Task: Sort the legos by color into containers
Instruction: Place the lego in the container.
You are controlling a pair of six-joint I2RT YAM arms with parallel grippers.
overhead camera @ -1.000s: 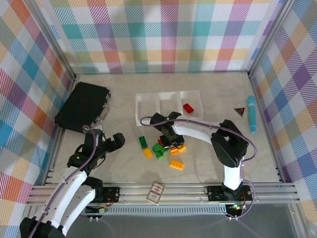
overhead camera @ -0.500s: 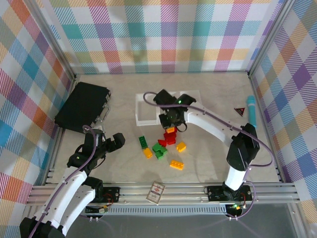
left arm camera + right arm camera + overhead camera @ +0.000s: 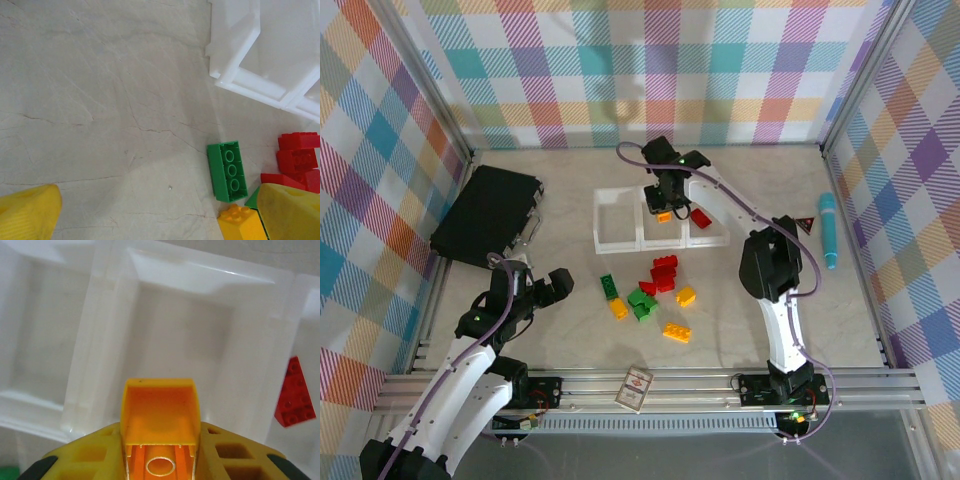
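Right hand (image 3: 664,206): upper middle of the frame, over the middle tray, clamped tight on an orange lego (image 3: 664,216).
Orange lego, seen from the right wrist: hollow side up toward the camera, stuck between the yellow fingers (image 3: 75,460).
Left hand (image 3: 556,285): lower left of the frame, fingers wide apart, holding nothing.
Trays (image 3: 599,222): three white ones in a row, upper middle of the bench (image 3: 750,170).
Red lego (image 3: 701,218): lying in the right tray.
Loose legos (image 3: 663,273): red, green, yellow and orange, bunched on the bench just below the trays.
Black box (image 3: 485,215): left of the trays, well apart.
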